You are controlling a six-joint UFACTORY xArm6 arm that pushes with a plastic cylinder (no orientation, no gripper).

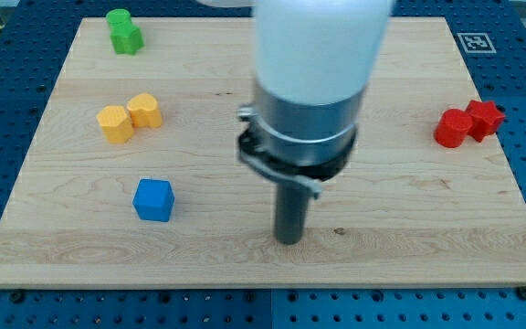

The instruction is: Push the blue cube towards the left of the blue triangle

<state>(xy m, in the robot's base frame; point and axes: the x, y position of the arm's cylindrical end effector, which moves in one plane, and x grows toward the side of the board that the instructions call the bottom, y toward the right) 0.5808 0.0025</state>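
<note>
A blue cube [153, 199] sits on the wooden board [263, 265] at the lower left. My tip [289, 240] rests on the board to the right of the blue cube, well apart from it. The rod hangs from the large white and grey arm body that fills the middle of the view. No blue triangle shows; the arm may hide it.
Two yellow blocks [129, 117] touch each other at the left. Two green blocks [123, 31] stand at the top left corner. Two red blocks [468, 122] stand close together at the right edge. A marker tag [474, 42] lies beyond the top right corner.
</note>
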